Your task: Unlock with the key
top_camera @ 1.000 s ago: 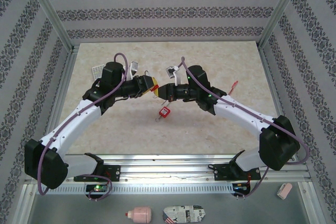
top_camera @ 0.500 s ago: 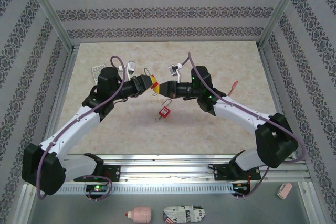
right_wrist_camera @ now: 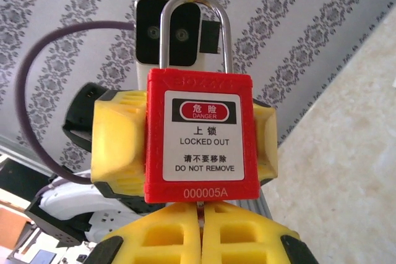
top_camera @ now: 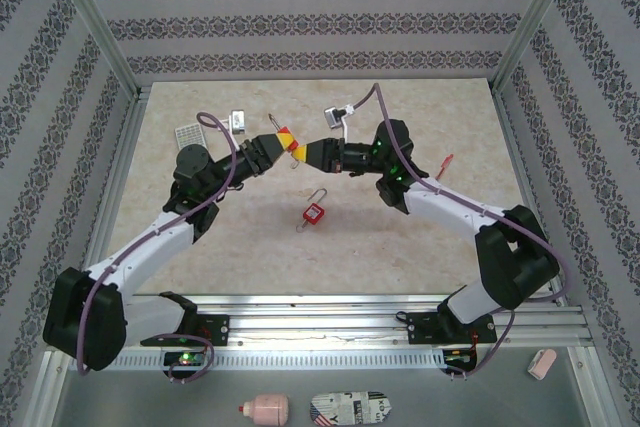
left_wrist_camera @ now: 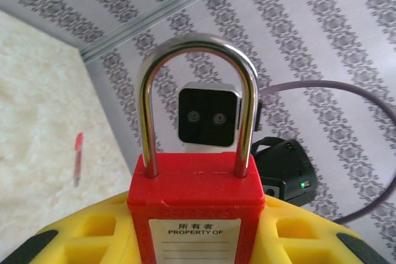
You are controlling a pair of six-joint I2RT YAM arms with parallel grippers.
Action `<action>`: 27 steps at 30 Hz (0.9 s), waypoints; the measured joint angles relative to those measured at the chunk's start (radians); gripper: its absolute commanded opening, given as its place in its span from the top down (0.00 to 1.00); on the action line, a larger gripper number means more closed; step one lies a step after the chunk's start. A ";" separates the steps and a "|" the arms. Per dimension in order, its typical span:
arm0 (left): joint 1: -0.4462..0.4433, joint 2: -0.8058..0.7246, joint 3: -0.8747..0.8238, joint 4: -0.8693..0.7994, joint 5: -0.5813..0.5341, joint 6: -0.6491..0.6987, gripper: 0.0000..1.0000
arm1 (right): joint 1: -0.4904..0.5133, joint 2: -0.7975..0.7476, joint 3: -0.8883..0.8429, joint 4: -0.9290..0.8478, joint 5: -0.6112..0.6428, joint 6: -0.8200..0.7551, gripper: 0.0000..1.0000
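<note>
A red padlock (right_wrist_camera: 199,146) with a silver shackle (left_wrist_camera: 198,60) is held in the air, on its side, above the middle of the table. My left gripper (left_wrist_camera: 198,230) is shut on its body, and the yellow fingers (right_wrist_camera: 117,146) press both sides. My right gripper (right_wrist_camera: 201,213) is shut just off the lock's base. A thin sliver of the key (right_wrist_camera: 199,202) shows between the pads and runs into the lock's bottom. In the top view the left gripper (top_camera: 280,141) and right gripper (top_camera: 310,152) meet tip to tip at the padlock (top_camera: 289,140).
A second red padlock (top_camera: 314,212) lies on the beige table (top_camera: 420,247) below the grippers. A small red stick-like object (top_camera: 445,162) lies to the right, and a white grid piece (top_camera: 187,134) sits at the far left. Patterned walls and metal frame posts enclose the table.
Both arms have risen and carried the padlock higher above the table. The two grippers kept their hold throughout.
</note>
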 measured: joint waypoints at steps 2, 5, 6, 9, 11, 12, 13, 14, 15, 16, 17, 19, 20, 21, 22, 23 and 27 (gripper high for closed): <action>0.005 0.014 0.001 0.063 0.002 -0.015 1.00 | -0.006 0.018 0.019 0.046 -0.016 0.037 1.00; 0.014 0.038 0.027 0.117 0.009 -0.032 1.00 | -0.019 0.054 0.050 0.132 -0.037 0.108 1.00; 0.016 0.048 0.047 0.124 0.011 -0.034 1.00 | -0.024 0.069 0.064 0.169 -0.041 0.138 1.00; 0.023 0.066 0.100 0.141 0.013 -0.033 1.00 | -0.036 0.116 0.113 0.292 -0.056 0.226 1.00; 0.027 0.067 0.126 0.153 0.011 -0.030 1.00 | -0.038 0.156 0.150 0.393 -0.060 0.298 1.00; 0.029 0.069 0.138 0.162 0.006 -0.030 1.00 | -0.038 0.180 0.172 0.449 -0.060 0.340 1.00; 0.032 0.071 0.148 0.168 0.005 -0.029 1.00 | -0.038 0.201 0.193 0.496 -0.060 0.376 1.00; 0.034 0.073 0.157 0.174 0.003 -0.029 1.00 | -0.038 0.221 0.213 0.535 -0.060 0.408 0.95; 0.035 0.075 0.164 0.177 -0.001 -0.027 1.00 | -0.038 0.237 0.230 0.565 -0.060 0.436 0.90; 0.036 0.077 0.169 0.180 -0.001 -0.026 1.00 | -0.038 0.245 0.239 0.583 -0.060 0.455 0.85; 0.037 0.078 0.172 0.180 0.000 -0.027 1.00 | -0.039 0.249 0.243 0.594 -0.058 0.475 0.76; 0.037 0.078 0.179 0.185 0.014 -0.029 1.00 | -0.040 0.251 0.243 0.600 -0.056 0.504 0.63; 0.037 0.078 0.184 0.186 0.023 -0.027 1.00 | -0.043 0.250 0.243 0.598 -0.055 0.511 0.59; 0.036 0.075 0.188 0.183 0.031 -0.023 1.00 | -0.049 0.249 0.241 0.595 -0.056 0.517 0.54; 0.032 0.070 0.188 0.176 0.036 -0.015 1.00 | -0.053 0.243 0.235 0.587 -0.060 0.521 0.51; 0.031 0.065 0.188 0.166 0.039 -0.006 1.00 | -0.056 0.235 0.225 0.575 -0.063 0.521 0.49; 0.026 0.017 0.188 0.074 0.088 0.039 1.00 | -0.081 0.186 0.171 0.509 -0.054 0.517 0.40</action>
